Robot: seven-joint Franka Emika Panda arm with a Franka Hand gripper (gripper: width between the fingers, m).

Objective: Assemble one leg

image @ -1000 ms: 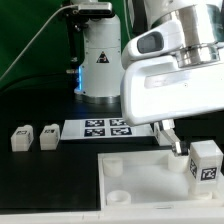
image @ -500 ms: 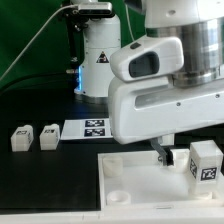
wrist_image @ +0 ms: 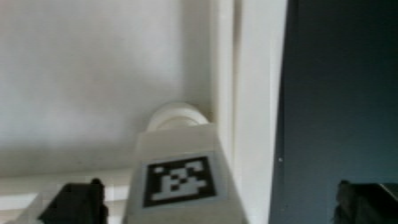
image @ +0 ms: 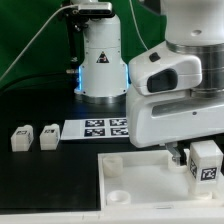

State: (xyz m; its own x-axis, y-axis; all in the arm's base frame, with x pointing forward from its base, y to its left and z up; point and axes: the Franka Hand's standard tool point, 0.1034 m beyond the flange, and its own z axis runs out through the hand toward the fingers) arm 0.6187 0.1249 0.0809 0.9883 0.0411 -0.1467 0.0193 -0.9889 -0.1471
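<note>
White robot arm [image: 175, 90] filling the exterior view's right. Under it, big flat white square panel [image: 135, 178] with round corner sockets, on black table [image: 45, 175]. Marker board [image: 100, 127] just behind the panel. Small white plastic leg [image: 205, 160] with square tag, upright at the panel's edge toward the exterior view's right. Gripper [wrist_image: 217, 203] spread wide, dark fingers [wrist_image: 75, 200] either side of the leg, not touching. Two similar tagged blocks [image: 20, 138] close together at the exterior view's left.
</note>
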